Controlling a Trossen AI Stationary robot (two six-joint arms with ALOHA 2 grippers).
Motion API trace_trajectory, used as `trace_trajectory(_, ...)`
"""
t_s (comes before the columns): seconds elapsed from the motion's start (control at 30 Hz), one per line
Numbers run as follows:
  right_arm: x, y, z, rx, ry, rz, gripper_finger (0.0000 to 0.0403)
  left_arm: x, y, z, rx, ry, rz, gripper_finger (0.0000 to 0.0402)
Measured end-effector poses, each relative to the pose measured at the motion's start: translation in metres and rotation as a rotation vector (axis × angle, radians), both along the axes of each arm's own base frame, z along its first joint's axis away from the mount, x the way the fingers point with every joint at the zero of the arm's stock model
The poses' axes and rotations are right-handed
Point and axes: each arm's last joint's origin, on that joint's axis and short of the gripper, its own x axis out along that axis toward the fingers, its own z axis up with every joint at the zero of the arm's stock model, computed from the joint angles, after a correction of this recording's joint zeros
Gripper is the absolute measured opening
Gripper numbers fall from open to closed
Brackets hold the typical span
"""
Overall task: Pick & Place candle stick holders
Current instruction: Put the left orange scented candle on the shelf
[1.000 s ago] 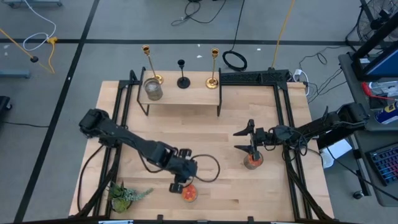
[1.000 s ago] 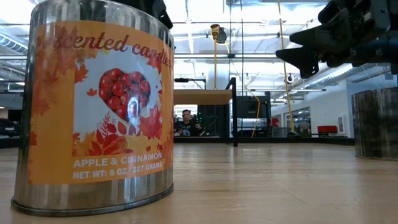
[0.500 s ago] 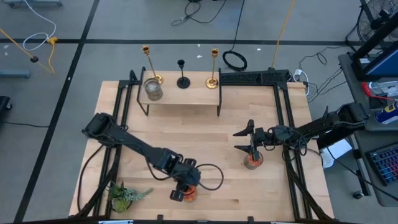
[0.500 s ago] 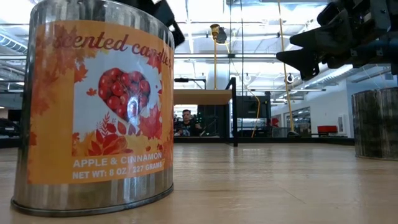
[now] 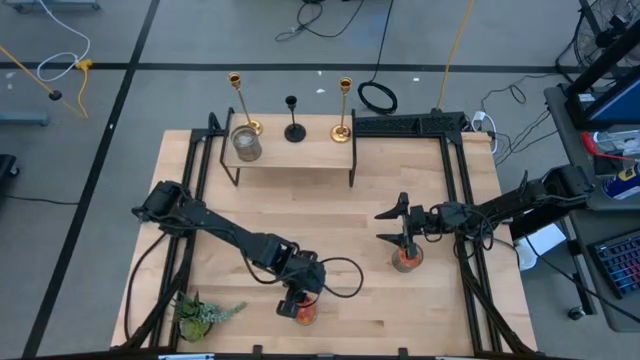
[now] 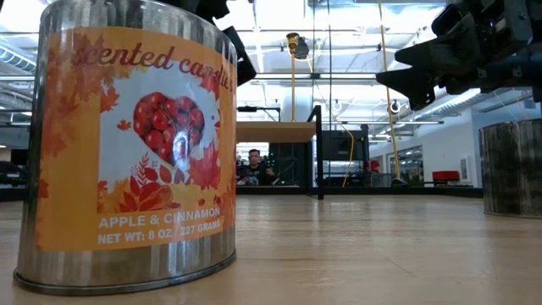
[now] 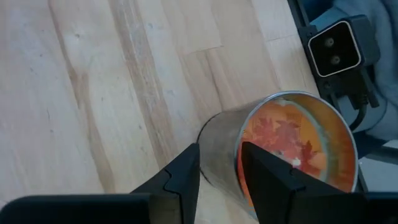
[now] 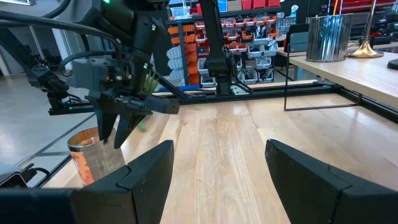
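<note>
— Three candle stick holders [image 5: 293, 120] stand on the shelf [image 5: 300, 152], untouched?
— Yes. Your left tool [image 5: 301, 305] straddles the candle tin's [image 5: 304, 311] rim, not closed. Right tool [image 5: 398, 227] waits open. Next you grip the tin.

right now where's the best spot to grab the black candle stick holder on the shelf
Probably the slim stem of the black candle stick holder, midway between cup and round base, fingers closing level from the table side. It stands upright on the raised shelf, with gold holders flanking it, apart.
</note>
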Motion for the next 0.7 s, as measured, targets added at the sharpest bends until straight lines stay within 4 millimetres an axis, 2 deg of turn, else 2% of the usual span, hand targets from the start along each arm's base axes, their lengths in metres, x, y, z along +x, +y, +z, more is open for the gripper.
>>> trace_trajectory(0.13,0.000,0.000,0.000,-0.001,0.005,0.000,0.0254,-0.001,0.001,-0.001,0.012,0.016,-0.005,0.0100)
trace_trajectory(0.37,0.000,0.000,-0.002,-0.005,0.024,0.001,0.0254,-0.004,0.004,-0.003,0.041,0.044,-0.003,0.0011)
trace_trajectory(0.57,0.000,0.000,-0.002,-0.005,0.023,0.001,0.0254,-0.004,0.008,0.001,0.105,0.004,-0.006,0.0013)
trace_trajectory(0.7,0.000,0.000,-0.002,-0.004,0.021,0.001,0.0254,-0.006,0.019,0.010,0.180,-0.016,0.028,0.0007)
